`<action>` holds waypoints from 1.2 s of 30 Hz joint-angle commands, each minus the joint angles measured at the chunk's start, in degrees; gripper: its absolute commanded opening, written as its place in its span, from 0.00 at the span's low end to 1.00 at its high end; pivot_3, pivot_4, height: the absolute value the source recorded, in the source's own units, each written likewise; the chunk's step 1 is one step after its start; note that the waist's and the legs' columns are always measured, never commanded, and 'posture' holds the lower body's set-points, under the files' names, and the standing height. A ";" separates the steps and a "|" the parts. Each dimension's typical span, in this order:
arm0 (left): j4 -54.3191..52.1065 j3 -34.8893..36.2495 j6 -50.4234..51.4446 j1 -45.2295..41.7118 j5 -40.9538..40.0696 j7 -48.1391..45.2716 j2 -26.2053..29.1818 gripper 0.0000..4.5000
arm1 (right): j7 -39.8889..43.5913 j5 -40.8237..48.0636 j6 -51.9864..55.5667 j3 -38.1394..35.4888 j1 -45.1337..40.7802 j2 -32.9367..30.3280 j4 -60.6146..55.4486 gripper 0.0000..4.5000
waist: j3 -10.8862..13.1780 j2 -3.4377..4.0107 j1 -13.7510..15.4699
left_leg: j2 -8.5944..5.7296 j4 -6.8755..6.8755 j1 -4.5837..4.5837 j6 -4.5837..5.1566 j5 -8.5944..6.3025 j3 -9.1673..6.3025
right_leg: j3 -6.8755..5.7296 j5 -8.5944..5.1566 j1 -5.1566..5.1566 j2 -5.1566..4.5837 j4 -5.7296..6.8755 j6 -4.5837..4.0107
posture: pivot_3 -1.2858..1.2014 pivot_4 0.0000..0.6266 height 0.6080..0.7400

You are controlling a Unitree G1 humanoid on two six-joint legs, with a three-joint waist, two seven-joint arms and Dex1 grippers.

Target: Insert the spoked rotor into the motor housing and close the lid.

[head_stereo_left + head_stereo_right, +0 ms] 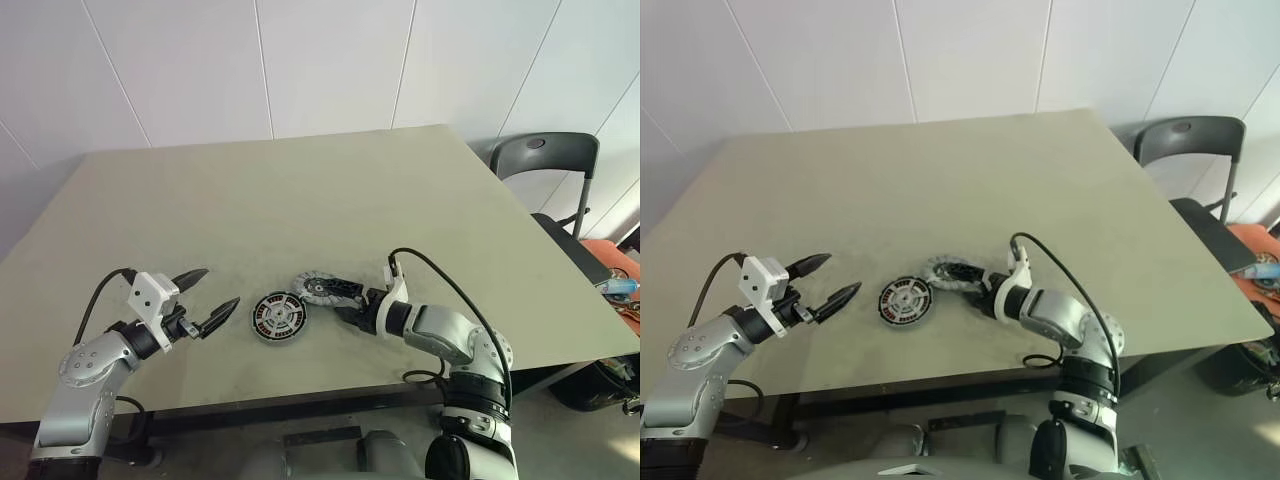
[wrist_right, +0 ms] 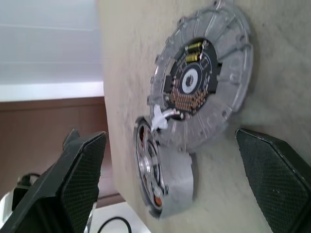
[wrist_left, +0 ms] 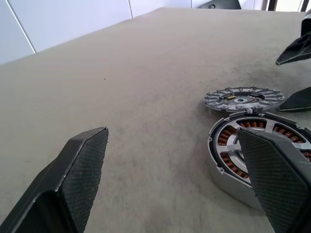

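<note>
Near the counter's [image 1: 300, 190] front edge, motor housing [image 1: 278, 318] and lid [image 1: 318, 288] lie touching. Both grippers, left [image 1: 208, 300] and right [image 1: 345, 303], stand wide, empty. Closing on the lid risks nudging the housing; I see the spoked rotor inside it.

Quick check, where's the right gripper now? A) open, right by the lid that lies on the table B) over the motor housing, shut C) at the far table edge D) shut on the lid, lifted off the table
A: the right gripper stands open with its fingers either side of the lid, which lies flat on the table next to the motor housing.
</note>
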 commanded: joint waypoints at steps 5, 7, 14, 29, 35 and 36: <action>-1.21 1.65 -1.07 0.68 -0.24 0.05 0.60 1.00 | 1.35 -1.49 -6.94 3.73 -1.26 -1.20 -0.47 0.79 | 0.01 0.01 0.02 | 0.00 0.03 0.01 0.00 0.00 0.00 | 0.00 0.00 0.02 0.00 0.00 0.00 | 0.52 0.00 1.00; -1.20 1.54 -1.08 0.58 -0.21 0.04 0.55 1.00 | 2.52 -2.39 -7.78 4.93 -1.18 -1.37 -0.97 0.64 | 0.01 0.01 0.03 | 0.00 0.02 0.00 0.00 0.00 0.00 | 0.00 0.00 0.01 0.00 0.00 0.00 | 0.52 0.00 1.00; -0.84 1.28 -0.95 -0.21 -0.12 -0.08 0.62 1.00 | 6.47 -4.14 -9.11 8.28 -0.42 -3.24 -3.72 0.10 | 0.01 0.02 0.01 | 0.00 -0.06 -0.01 0.00 0.00 0.00 | 0.00 0.00 -0.03 0.00 -0.01 0.00 | 0.52 0.00 1.00; -0.01 2.03 -1.28 -0.18 -0.08 -0.36 0.94 1.00 | 35.82 -26.80 -15.69 25.14 0.62 -16.29 -17.18 0.01 | 0.01 0.05 0.06 | 0.00 -0.06 -0.08 0.00 0.00 0.01 | 0.00 -0.01 -0.08 -0.01 -0.07 0.01 | 0.52 0.00 1.00; 0.55 2.08 -1.36 -0.66 -0.06 -0.43 1.16 1.00 | 48.36 -39.20 -25.30 33.08 1.38 -20.60 -22.99 0.01 | 0.01 0.01 0.11 | 0.00 -0.04 -0.16 -0.01 -0.01 0.02 | 0.00 -0.02 -0.13 -0.02 -0.08 0.02 | 0.52 0.00 1.00; 0.73 2.04 -1.37 -0.86 -0.05 -0.43 1.17 1.00 | 50.23 -41.28 -26.95 34.39 1.48 -21.33 -23.57 0.01 | 0.01 0.01 0.10 | 0.00 -0.04 -0.18 -0.01 -0.01 0.02 | 0.00 -0.02 -0.15 -0.02 -0.09 0.02 | 0.52 0.00 1.00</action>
